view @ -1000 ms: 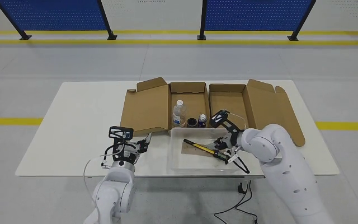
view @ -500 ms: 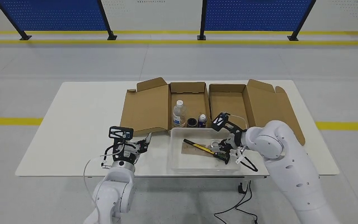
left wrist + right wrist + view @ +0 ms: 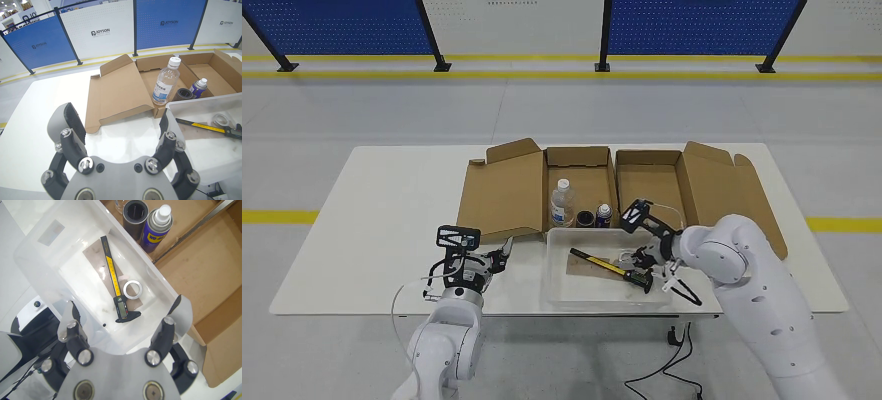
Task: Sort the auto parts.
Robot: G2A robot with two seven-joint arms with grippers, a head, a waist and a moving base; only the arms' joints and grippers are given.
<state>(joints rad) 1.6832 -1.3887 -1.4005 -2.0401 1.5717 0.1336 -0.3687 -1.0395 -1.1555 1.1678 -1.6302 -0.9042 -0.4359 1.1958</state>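
**Both grippers spread wide, parts lying in the plastic bin**

The right gripper (image 3: 125, 308) hangs over one end of the translucent plastic bin (image 3: 37, 262), its two rubber-padded fingers well apart and holding nothing. Just ahead of the fingertips, on the bin's smooth floor, lies a digital caliper (image 3: 113, 279): a black display head nearest the gripper, then a long, flat, yellow-and-black beam running away from it. A thin, flat ring of bright metal (image 3: 132, 289) lies just beside the beam, near the display head. Beyond the bin's far wall, inside the cardboard box (image 3: 117, 94), stand a blue spray can (image 3: 156, 236) with a white nozzle and, next to it, a black hollow cylinder (image 3: 134, 217).

The left gripper (image 3: 118, 115) hovers well above the bare white table (image 3: 37, 113), its ribbed black pads set wide apart, empty. The box's flat brown flap lies ahead of it. A clear, ribbed water bottle (image 3: 166, 83) with a white cap stands upright in the box beyond the flap.
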